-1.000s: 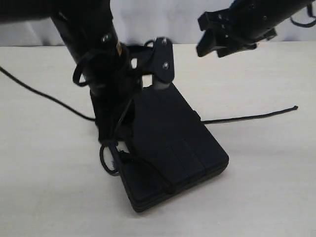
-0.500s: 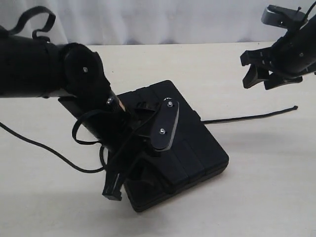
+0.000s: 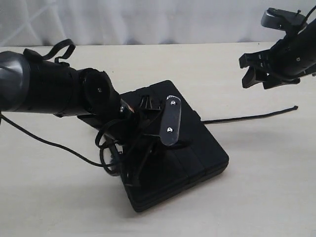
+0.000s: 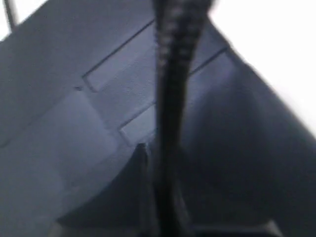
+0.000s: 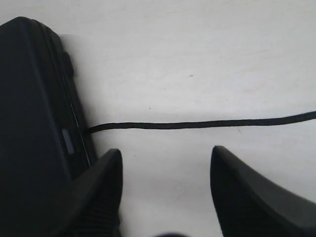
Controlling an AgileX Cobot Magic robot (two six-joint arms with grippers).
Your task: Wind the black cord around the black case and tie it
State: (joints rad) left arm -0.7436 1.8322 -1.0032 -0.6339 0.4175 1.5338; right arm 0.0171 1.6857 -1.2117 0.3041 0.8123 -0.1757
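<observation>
The black case [image 3: 200, 148] lies flat on the pale table. My left arm reaches across its near-left part, and my left gripper [image 3: 130, 171] sits low over the middle of the case's lid, shut on the black cord [image 4: 170, 98]. That cord rises from the jaws across the case's ribbed lid [image 4: 74, 98]. Another stretch of the black cord [image 3: 247, 118] runs from the case's right side over the table to a small knot. My right gripper [image 3: 257, 78] hangs open above that stretch, at the far right. In the right wrist view its gripper [image 5: 167, 152] stands wide over the cord [image 5: 197, 124], beside the case [image 5: 29, 98].
My left arm's own cable [image 3: 44, 143] trails off to the left over the table [image 3: 276, 187]. Looped black arm cables [image 3: 106, 148] hang by the case's left edge. A white curtain [image 3: 163, 19] backs the table.
My left arm swung down and across the case, and its jaws closed on the cord. My right arm moved from right of the middle out to the far right, then held still, open.
</observation>
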